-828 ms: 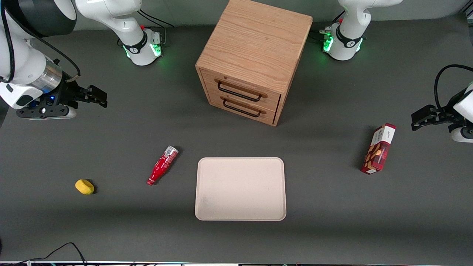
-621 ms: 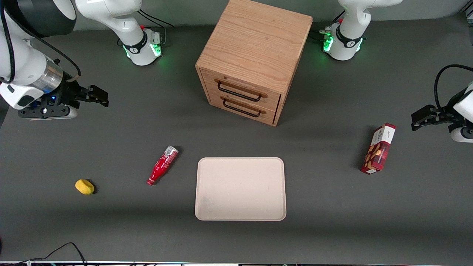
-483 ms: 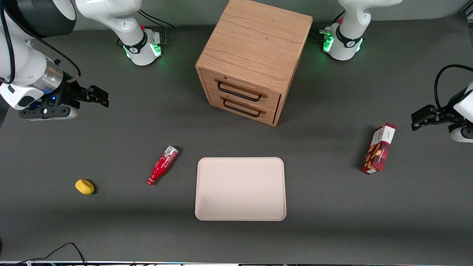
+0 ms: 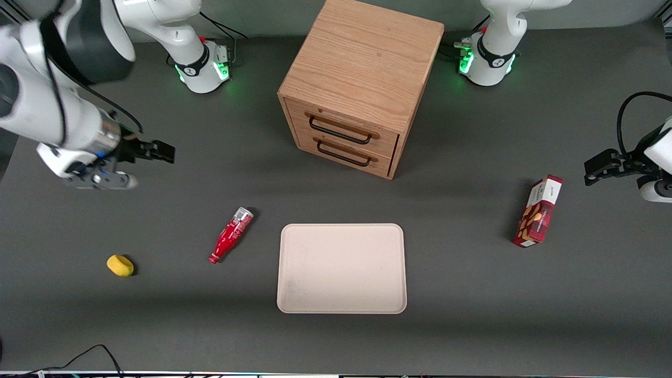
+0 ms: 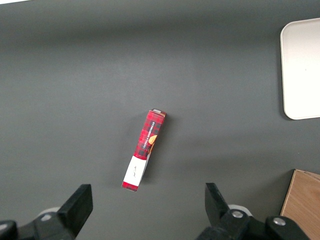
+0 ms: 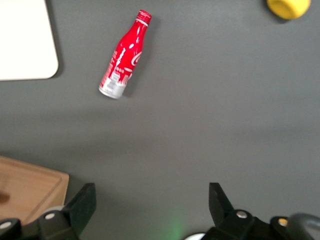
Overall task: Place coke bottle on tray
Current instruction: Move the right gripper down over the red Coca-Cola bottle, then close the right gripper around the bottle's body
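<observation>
The coke bottle [image 4: 231, 235] lies on its side on the dark table, red cap nearest the front camera, silvery base end away from it. It also shows in the right wrist view [image 6: 124, 56]. The beige tray [image 4: 341, 268] lies flat beside it, a short gap between them; one corner shows in the right wrist view [image 6: 25, 40]. My right gripper [image 4: 157, 151] hangs open and empty above the table, farther from the front camera than the bottle and toward the working arm's end. Its fingers [image 6: 85, 200] stand wide apart.
A wooden drawer cabinet [image 4: 362, 84] stands farther from the camera than the tray. A small yellow object [image 4: 120, 265] lies toward the working arm's end. A red snack box [image 4: 538, 211] lies toward the parked arm's end.
My right gripper has moved toward the table's middle and a little nearer the front camera, closer to the bottle. The bottle and tray have not moved.
</observation>
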Controlling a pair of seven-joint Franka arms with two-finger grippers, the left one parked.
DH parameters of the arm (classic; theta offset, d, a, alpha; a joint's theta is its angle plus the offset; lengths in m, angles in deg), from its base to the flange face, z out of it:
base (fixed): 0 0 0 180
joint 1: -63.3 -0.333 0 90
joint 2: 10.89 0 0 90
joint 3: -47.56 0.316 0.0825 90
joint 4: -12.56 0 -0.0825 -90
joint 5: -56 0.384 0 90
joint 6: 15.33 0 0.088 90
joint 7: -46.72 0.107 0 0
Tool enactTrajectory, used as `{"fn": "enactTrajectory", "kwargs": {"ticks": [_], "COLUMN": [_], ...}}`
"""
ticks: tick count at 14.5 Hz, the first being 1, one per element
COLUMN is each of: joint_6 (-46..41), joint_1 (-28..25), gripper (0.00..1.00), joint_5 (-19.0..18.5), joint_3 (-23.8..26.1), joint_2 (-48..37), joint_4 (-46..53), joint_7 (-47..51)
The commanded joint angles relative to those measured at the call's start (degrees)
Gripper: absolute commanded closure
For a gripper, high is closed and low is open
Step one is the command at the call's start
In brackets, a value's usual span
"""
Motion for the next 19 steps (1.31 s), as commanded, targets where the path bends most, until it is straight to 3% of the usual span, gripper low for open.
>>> {"fn": "enactTrajectory", "kwargs": {"ticks": [1,6,12,17,19], "joint_6": [6.33,23.73,40.26,46.35,47.40], "joint_1": [-0.37,-0.45,-1.85,-2.56,-2.56], "gripper": [0.00,0.00,0.00,0.00,0.00], "joint_5": [0.42,0.42,0.25,-0.27,-2.38], "joint_3": [1.32,1.41,2.02,1.85,1.85], "joint_2": [6.03,10.42,21.40,26.43,27.66], "joint_4": [0.91,-6.91,-7.10,-7.28,-7.45], "joint_7": [8.34,16.44,26.01,28.14,29.53]}}
